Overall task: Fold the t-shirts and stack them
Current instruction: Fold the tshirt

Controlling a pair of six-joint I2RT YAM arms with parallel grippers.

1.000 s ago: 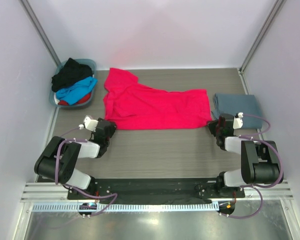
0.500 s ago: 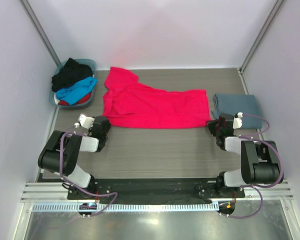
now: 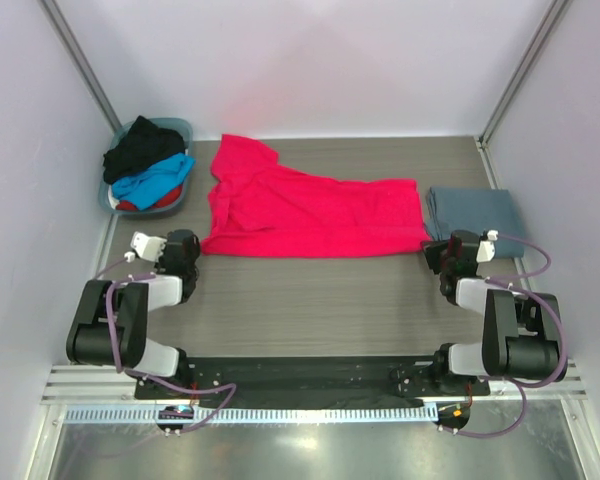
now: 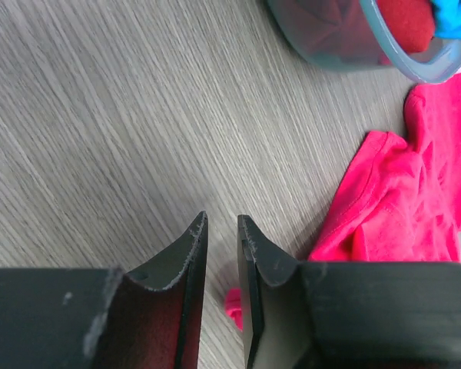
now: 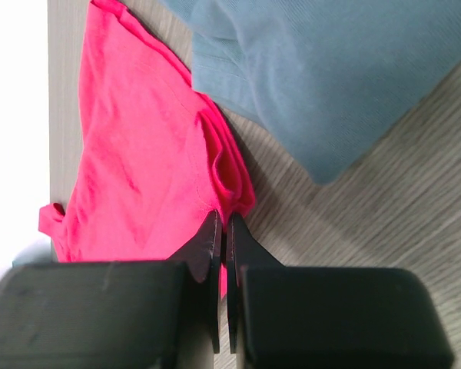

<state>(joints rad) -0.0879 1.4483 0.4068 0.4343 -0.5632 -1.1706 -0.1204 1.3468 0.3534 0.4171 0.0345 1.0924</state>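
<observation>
A red-pink t-shirt [image 3: 310, 210] lies spread across the middle of the table. My right gripper [image 3: 436, 250] is shut on its near right corner; the right wrist view shows pink cloth [image 5: 138, 154] pinched between the two tips [image 5: 221, 219]. A folded slate grey-blue t-shirt [image 3: 475, 212] lies flat just beyond that gripper. My left gripper [image 3: 192, 248] rests low by the shirt's near left corner. Its jaws [image 4: 221, 221] stand a narrow gap apart over bare wood. A small pink tip of cloth [image 4: 232, 304] shows beside the right finger.
A grey-blue basket [image 3: 175, 130] at the back left holds black, bright blue and red t-shirts in a heap. Its rim [image 4: 415, 65] shows in the left wrist view. White walls and metal frame posts close in the table's sides and back.
My left gripper has swung left along the near edge of the pink shirt while its jaws narrowed. The right gripper has shifted slightly right with its corner.
</observation>
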